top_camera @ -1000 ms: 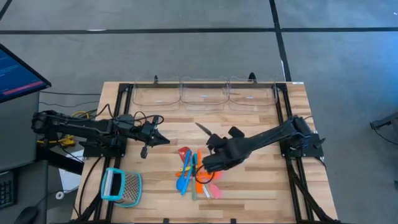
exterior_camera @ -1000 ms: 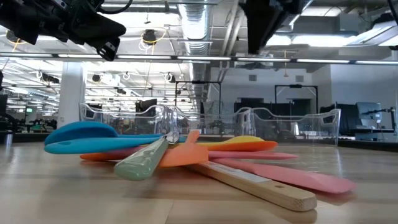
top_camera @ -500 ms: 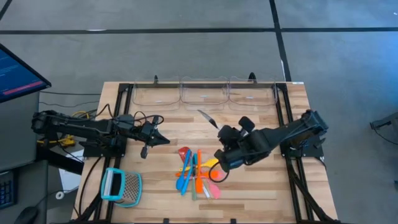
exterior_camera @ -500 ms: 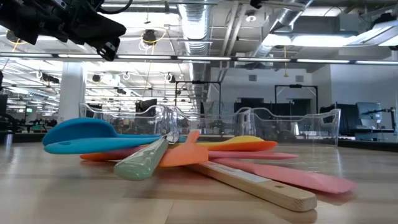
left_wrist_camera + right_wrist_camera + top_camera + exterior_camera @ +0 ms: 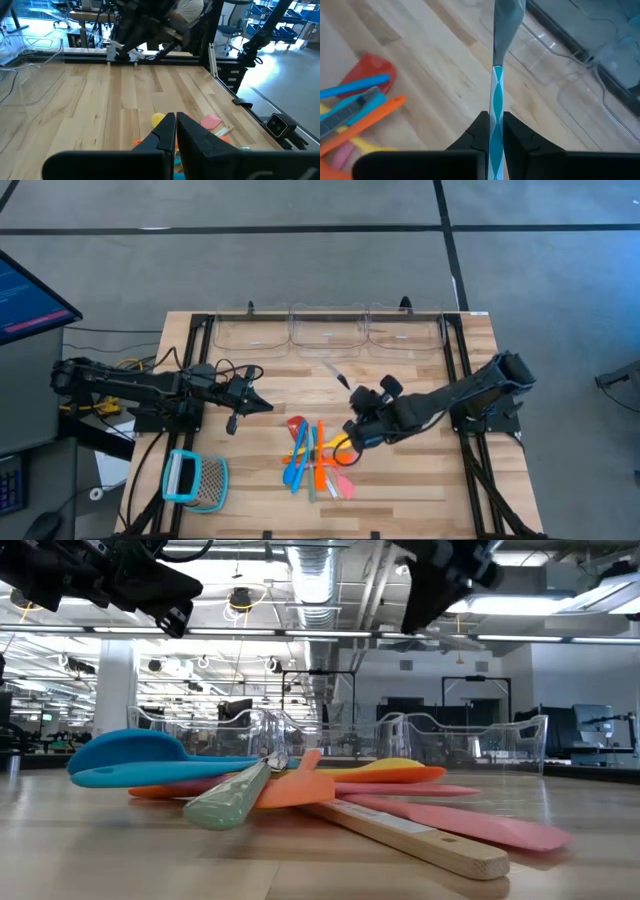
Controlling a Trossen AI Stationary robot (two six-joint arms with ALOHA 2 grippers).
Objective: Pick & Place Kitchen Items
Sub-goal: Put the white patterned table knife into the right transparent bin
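Note:
A pile of slim kitchen items point(image 5: 315, 455), orange, blue, yellow, pink and one red-headed, lies on the wooden table's middle point(image 5: 300, 790). My right gripper point(image 5: 353, 395) hovers just beyond the pile toward the far right. It is shut on a slim piece point(image 5: 496, 95) with a silvery blade point(image 5: 508, 20) and a teal-and-white handle. My left gripper point(image 5: 264, 404) waits shut above the table's left half, its closed fingers point(image 5: 176, 131) touching nothing. My right gripper pinches the piece's teal-and-white handle point(image 5: 496, 112) between its two fingers point(image 5: 481, 131). The piece runs out along the fingers, silvery blade foremost, toward the far bins. It is lifted clear of the table.
Three clear plastic bins point(image 5: 330, 330) stand in a row along the far edge. A teal-framed mesh tool point(image 5: 193, 478) lies at the near left. Bare wood shows between the pile and the bins. Dark frame rails point(image 5: 455, 350) run along the table's sides.
My right gripper has drawn back from over the pile toward the table's right and far side, carrying the silvery piece clear of the table. It left the top of the low view and then came back down into it.

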